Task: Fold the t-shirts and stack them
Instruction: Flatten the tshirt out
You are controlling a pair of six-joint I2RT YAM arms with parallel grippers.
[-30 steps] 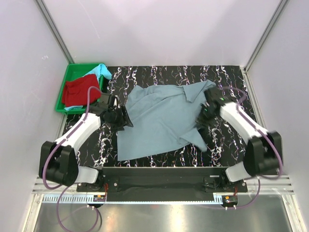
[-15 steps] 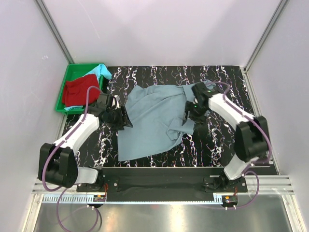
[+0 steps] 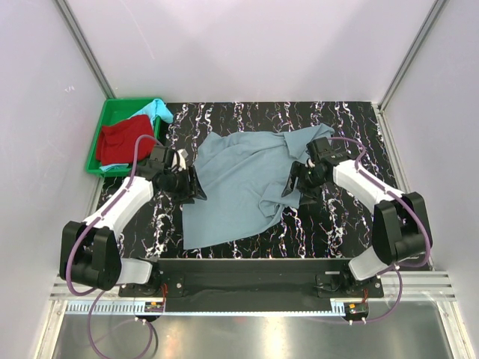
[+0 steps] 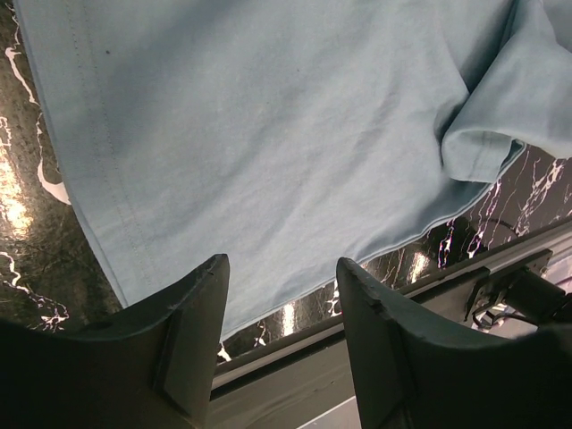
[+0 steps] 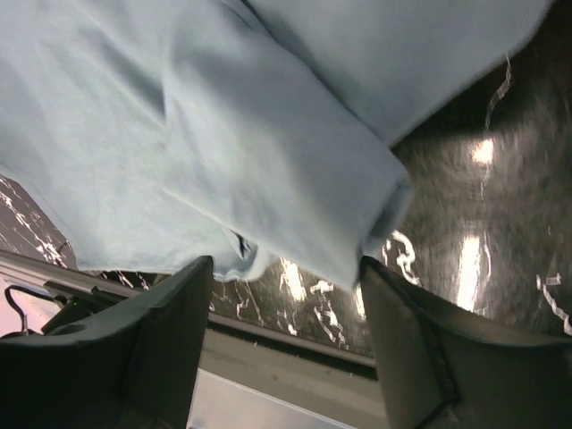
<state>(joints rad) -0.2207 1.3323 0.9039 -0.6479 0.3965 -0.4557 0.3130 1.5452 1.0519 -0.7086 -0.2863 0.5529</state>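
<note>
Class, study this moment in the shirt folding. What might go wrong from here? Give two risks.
1. The grey-blue t-shirt has its right flap lying bunched beside the open right gripper; further folds may trap those wrinkles.
2. The open left gripper hangs at the shirt's left edge; closing there might catch only the hem, dragging the shirt askew.

A green plastic tray (image 3: 112, 112) is sitting at the far-left corner of my black, white-veined tabletop (image 3: 340, 127), with pale walls (image 3: 247, 45) closing it in on three sides.
</note>
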